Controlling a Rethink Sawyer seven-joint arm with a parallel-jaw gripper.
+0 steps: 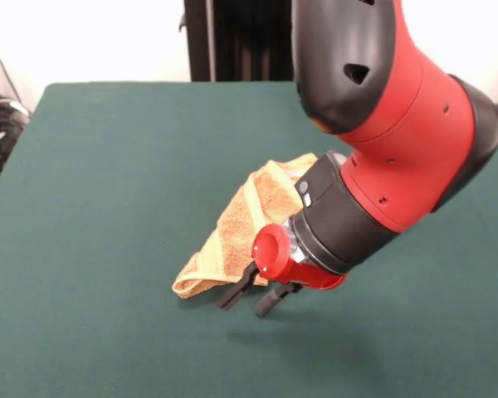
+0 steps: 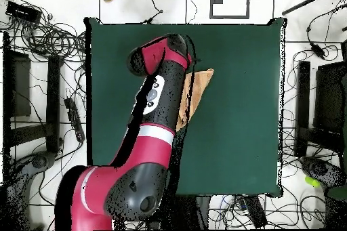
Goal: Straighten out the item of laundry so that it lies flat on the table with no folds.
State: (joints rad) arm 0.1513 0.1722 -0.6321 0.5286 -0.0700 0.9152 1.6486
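Note:
The orange-tan towel [image 1: 249, 220] lies bunched and folded near the middle of the dark green table [image 1: 100, 182]. It tapers to a corner at its near left end, and its far right part is hidden behind the arm. My gripper [image 1: 251, 298] hovers low over the table at the towel's near edge, tilted, with its two black fingers [image 1: 232, 295] apart and nothing between them. In the overhead view only a strip of the towel [image 2: 198, 89] shows beside the arm on the table [image 2: 237, 120]. The gripper is hidden under the wrist there.
The red and black arm [image 1: 398, 124] reaches down over the table's right half in the front view and covers part of the towel. Cables and equipment [image 2: 47, 38] lie on the floor around the table. Black stands [image 1: 241, 37] rise behind the far edge.

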